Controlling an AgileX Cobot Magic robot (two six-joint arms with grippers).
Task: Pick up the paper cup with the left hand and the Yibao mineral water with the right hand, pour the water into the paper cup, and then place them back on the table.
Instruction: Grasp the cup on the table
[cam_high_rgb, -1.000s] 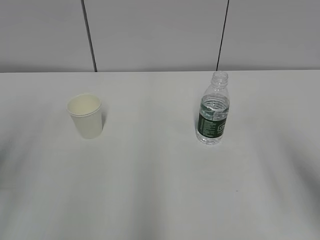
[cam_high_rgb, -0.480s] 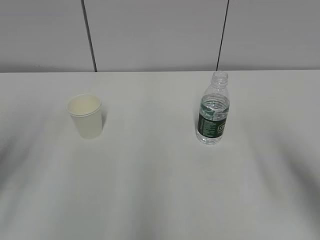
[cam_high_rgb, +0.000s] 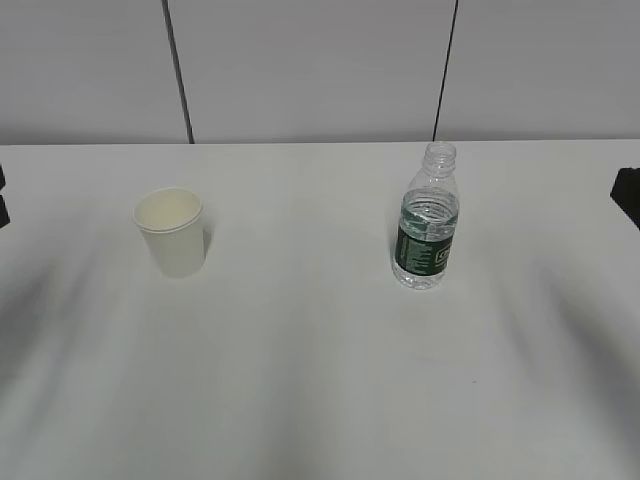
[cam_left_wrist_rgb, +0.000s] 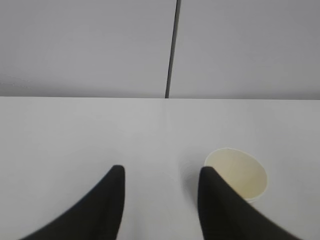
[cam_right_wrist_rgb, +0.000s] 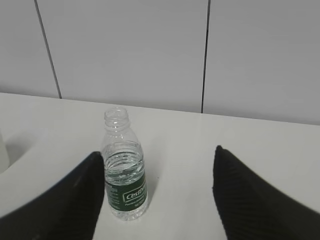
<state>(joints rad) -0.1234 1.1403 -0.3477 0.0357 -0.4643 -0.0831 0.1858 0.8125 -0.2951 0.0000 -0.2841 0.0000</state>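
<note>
The paper cup (cam_high_rgb: 171, 230) stands upright and empty on the white table (cam_high_rgb: 300, 330), left of centre. The Yibao mineral water (cam_high_rgb: 427, 222) stands upright with no cap, about two-thirds full of water, right of centre. My left gripper (cam_left_wrist_rgb: 159, 172) is open and empty; the cup (cam_left_wrist_rgb: 240, 172) sits just beyond its right finger, outside the gap. My right gripper (cam_right_wrist_rgb: 156, 156) is wide open and empty; the bottle (cam_right_wrist_rgb: 125, 172) stands ahead, close to its left finger. In the exterior view only dark slivers of the arms show at the left edge (cam_high_rgb: 3, 195) and the right edge (cam_high_rgb: 628, 192).
A grey panelled wall (cam_high_rgb: 310, 70) with dark vertical seams rises behind the table's far edge. Nothing else stands on the tabletop.
Dark parts of both arms have come into the exterior view at the left and right edges. The cup and bottle have not moved.
</note>
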